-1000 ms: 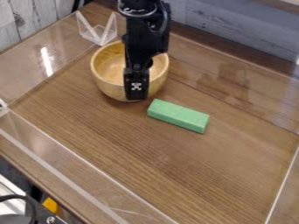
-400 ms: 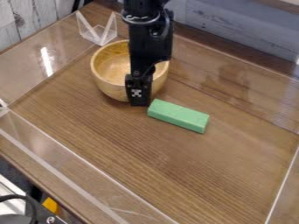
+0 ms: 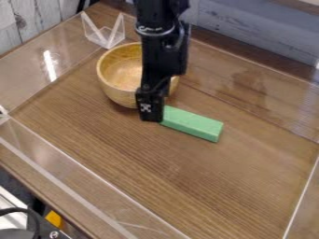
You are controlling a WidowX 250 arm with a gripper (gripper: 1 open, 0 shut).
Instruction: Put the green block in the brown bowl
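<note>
my pincer, jaws apart, has dropped off the brown bowl toward the green block mid-tabletop; block not yet gripped, pickup's next imo.

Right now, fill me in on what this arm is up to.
A single black robot arm is reaching down over the wooden table, its open gripper at the left end of the green block. The block lies flat on the table, not yet lifted. The brown bowl sits empty just behind, next to the arm. Whether the fingers touch the block is unclear.
</note>
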